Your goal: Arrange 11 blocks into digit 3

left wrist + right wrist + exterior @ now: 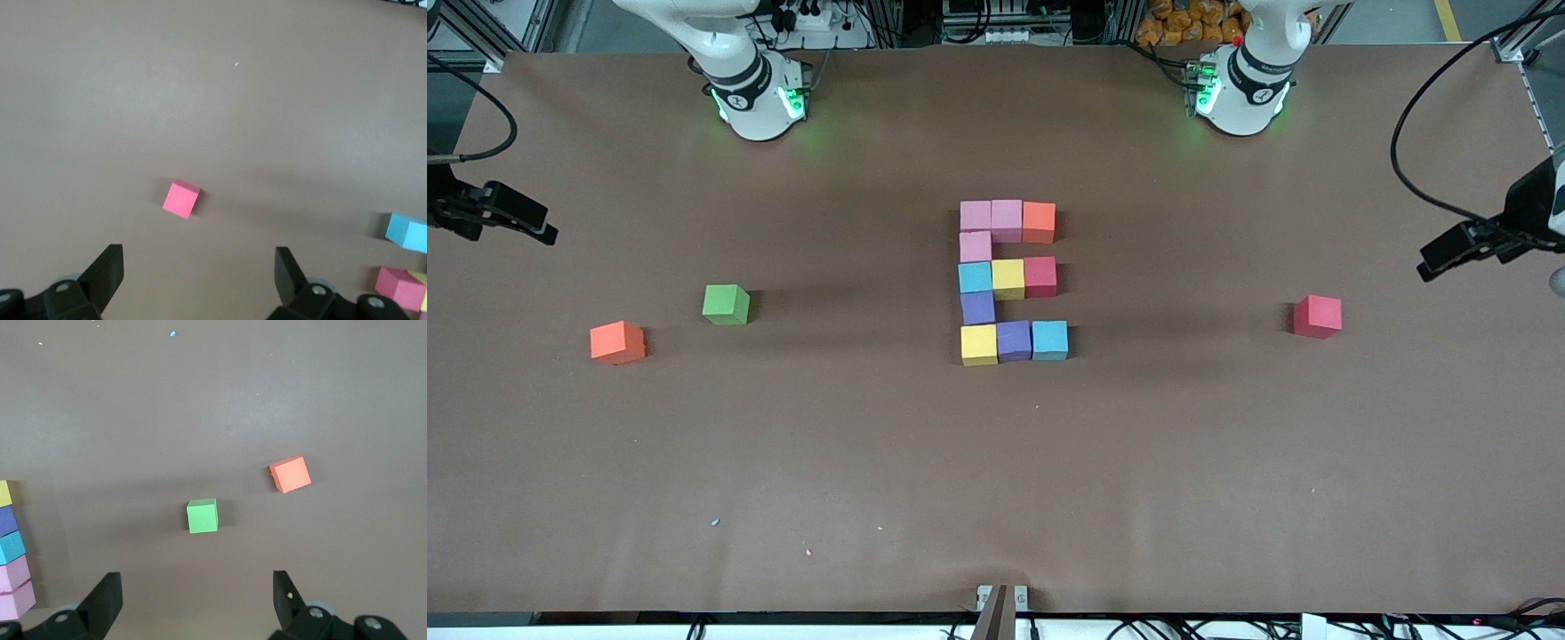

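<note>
The blocks stand together mid-table as the digit 3 [1009, 280]: three bars of three cubes joined by a single pink cube [975, 246] and a single purple cube [977, 307]. Both joining cubes are at the figure's right-arm end. The bar nearest the bases is pink, pink, orange [1039, 222]. My left gripper [199, 267] hangs open and empty over bare table at the left arm's end [1430, 262], near a loose red cube [181, 199]. My right gripper [197, 587] is open and empty at the right arm's end [547, 233], near a green cube [202, 515].
Three loose cubes lie apart from the figure: red [1317, 316] toward the left arm's end, green [726, 304] and orange [617, 342] toward the right arm's end. Brown paper covers the table [996, 498]. Cables hang at both ends.
</note>
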Motion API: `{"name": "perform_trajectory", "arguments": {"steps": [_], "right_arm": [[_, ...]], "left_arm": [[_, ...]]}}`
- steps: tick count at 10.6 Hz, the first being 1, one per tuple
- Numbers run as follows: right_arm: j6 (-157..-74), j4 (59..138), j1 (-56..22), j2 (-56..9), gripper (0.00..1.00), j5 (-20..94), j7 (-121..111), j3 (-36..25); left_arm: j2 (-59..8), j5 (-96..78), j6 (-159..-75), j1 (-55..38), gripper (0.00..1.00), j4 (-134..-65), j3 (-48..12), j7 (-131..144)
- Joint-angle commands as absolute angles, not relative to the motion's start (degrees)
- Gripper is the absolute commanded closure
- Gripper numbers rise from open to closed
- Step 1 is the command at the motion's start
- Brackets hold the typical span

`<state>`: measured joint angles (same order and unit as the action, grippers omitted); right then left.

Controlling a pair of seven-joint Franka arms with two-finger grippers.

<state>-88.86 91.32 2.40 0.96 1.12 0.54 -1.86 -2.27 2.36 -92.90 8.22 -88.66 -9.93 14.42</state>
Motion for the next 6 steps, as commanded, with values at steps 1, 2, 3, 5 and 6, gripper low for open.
{"name": "perform_trajectory", "arguments": {"steps": [1,2,3,5,6], "right_arm": [[-89.5,92.2,3.0,1.8,0.00,1.1,0.6,-1.4],[-89.5,92.2,3.0,1.8,0.00,1.1,0.6,-1.4],[-89.5,92.2,3.0,1.7,0.00,1.1,0.6,-1.4],[-89.5,92.2,3.0,1.8,0.00,1.1,0.6,-1.4],[-89.5,92.2,3.0,1.8,0.00,1.1,0.6,-1.4]], "left_arm": [[0.2,0.8,-91.5,7.7,0.00,-90.3,-9.4,12.6],[1.4,0.7,-91.4,7.6,0.00,-91.6,-9.2,11.8],[3.0,0.6,-91.8,7.5,0.00,-93.7,-9.3,11.8],[4.7,-2.2,-92.4,6.8,0.00,-96.1,-8.2,11.7],[4.8,-3.4,-92.6,5.0,0.00,-96.2,-7.4,11.4]]}}
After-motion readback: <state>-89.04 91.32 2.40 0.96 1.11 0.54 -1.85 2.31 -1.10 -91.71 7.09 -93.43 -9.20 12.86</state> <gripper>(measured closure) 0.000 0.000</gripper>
